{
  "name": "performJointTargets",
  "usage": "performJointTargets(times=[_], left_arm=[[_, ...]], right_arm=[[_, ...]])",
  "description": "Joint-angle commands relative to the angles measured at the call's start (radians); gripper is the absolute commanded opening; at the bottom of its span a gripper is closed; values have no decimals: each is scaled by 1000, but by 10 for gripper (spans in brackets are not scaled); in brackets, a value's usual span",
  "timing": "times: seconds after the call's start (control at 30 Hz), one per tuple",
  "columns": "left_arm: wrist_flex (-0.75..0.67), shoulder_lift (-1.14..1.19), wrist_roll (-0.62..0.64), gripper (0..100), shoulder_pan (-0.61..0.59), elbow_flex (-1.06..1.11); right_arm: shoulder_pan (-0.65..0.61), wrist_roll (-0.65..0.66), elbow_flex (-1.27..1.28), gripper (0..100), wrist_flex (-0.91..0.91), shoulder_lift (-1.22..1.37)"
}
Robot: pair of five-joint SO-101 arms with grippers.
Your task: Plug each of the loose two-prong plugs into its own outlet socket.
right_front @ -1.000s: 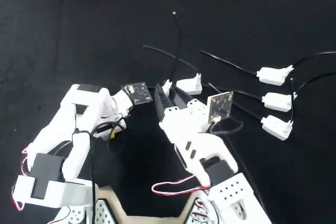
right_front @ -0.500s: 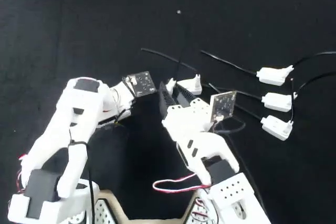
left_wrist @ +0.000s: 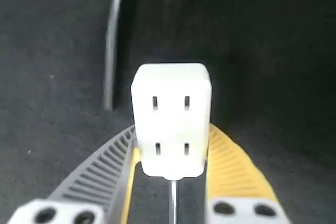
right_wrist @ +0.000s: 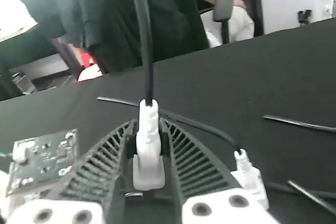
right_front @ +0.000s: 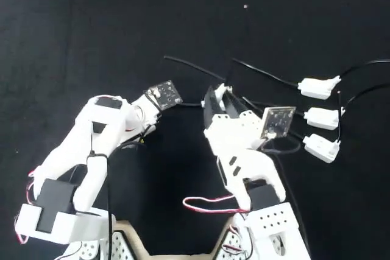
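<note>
- Left gripper [left_wrist: 171, 135]: in the high view it sits under its own wrist and cannot be made out.
- Plug [right_wrist: 146, 153]: the prongs are buried between the fingers of the right gripper [right_wrist: 147, 125]. In the high view that gripper covers most of the plug.
- Row of corded blocks [right_front: 322, 117] near the right edge of the table [right_front: 91, 41]: too small to tell plug from socket.
- Change: the right gripper has shifted rightward, toward the row. The free end [right_front: 245, 6] of the cable [right_wrist: 143, 35] has swung right with it. The left wrist has edged farther out over the table.
- Left gripper: clamped on a socket block [left_wrist: 171, 85], slots facing the wrist camera.
- Right gripper: clamped on the plug near the table's middle, with the cable rising from it. A second plug [right_wrist: 249, 176] lies on the table just beside it.
</note>
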Motion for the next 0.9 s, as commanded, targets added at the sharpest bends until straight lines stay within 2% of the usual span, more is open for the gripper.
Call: performJointTargets(times=[0.0, 0.13, 0.23, 0.3, 0.43, 0.57, 0.73, 0.87], left_arm=[[63, -2, 9, 41, 48, -67], [68, 14, 9, 70, 54, -65], [95, 14, 25, 223, 48, -70], [101, -2, 34, 287, 41, -70], [106, -110, 110, 302, 30, -71], [196, -336, 176, 300, -24, -62], [313, -658, 308, 300, -185, 18], [282, -881, 397, 300, -364, 220]], right_arm=[[28, 5, -71, 12, 0, -13], [38, 3, -71, 12, 0, -13], [38, 3, -71, 12, 0, -13], [40, 3, -71, 12, -3, -13], [41, 5, -68, 12, -5, -15], [35, 5, -65, 12, -5, -15], [-54, 12, -48, 12, -9, -13], [-115, 35, -1, 12, -155, 1]])
